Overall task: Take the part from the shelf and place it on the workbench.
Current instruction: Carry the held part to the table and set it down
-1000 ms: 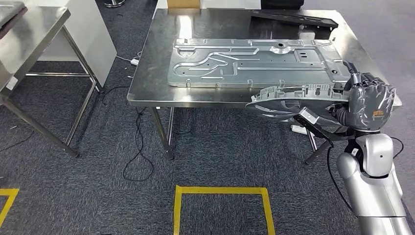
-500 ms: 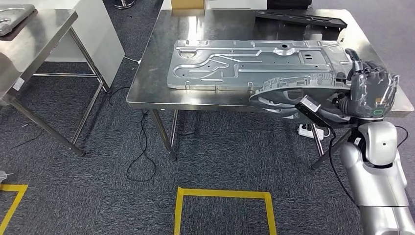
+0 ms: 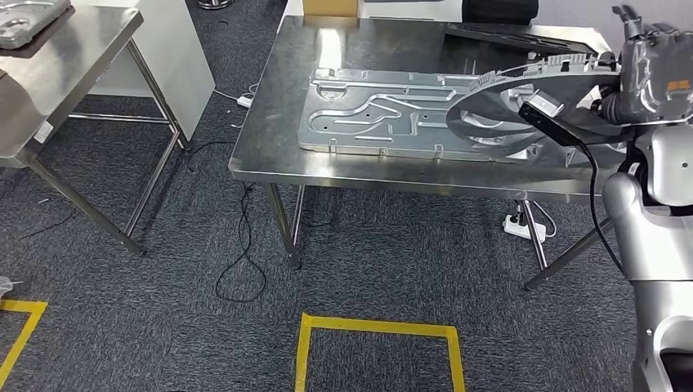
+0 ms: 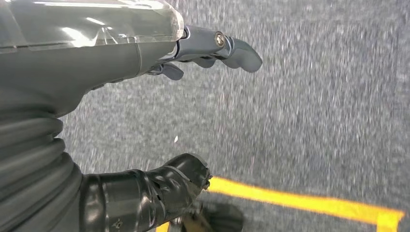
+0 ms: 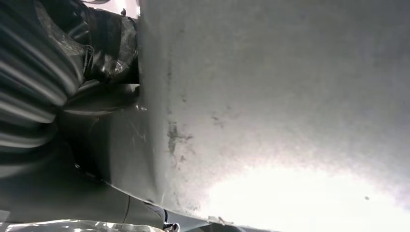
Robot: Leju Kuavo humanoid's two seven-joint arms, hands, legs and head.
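1. Head view: the right robot hand [image 3: 658,77] holds the grey part [image 3: 531,102] above the far right of the desk [image 3: 270,159], not yet set down. My judgement: pickup and carry are done, and lowering and release remain. A large stamped metal panel [image 3: 384,114] lies under the part, so free space looks scarce.
2. Left wrist view: the left robot hand [image 4: 145,58] hangs over carpet and a yellow floor line [image 4: 309,203], fingers apart, holding nothing.
3. Right wrist view: the part's pale surface [image 5: 290,96] sits against the robot hand.
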